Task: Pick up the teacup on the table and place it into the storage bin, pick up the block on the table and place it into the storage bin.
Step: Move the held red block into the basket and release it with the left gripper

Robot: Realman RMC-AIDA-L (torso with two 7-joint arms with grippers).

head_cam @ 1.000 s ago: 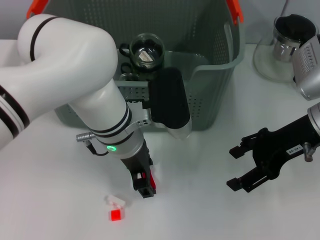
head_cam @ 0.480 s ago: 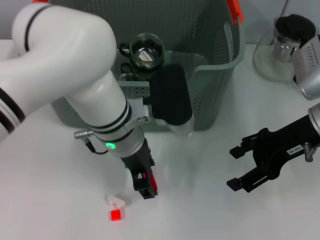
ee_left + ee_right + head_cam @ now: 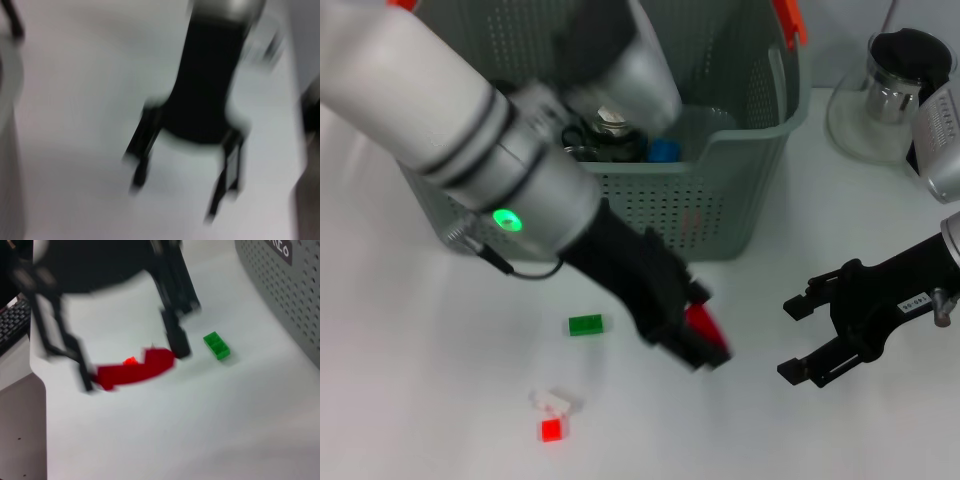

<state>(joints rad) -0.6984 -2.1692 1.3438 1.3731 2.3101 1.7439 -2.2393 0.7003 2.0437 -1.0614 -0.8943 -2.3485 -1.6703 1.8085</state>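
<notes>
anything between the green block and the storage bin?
Nothing visible. The green block lies alone on the white table, just in front of the storage bin; only the bin's perforated front wall must be cleared. The left gripper is beside the block, toward the robot's right.

The worktop is a plain white, matte surface that fills much of the lower half of the head view. It is evenly lit, with soft shadows only. In the right wrist view, a black keyboard lies past the worktop's edge, above a dark grey area.
</notes>
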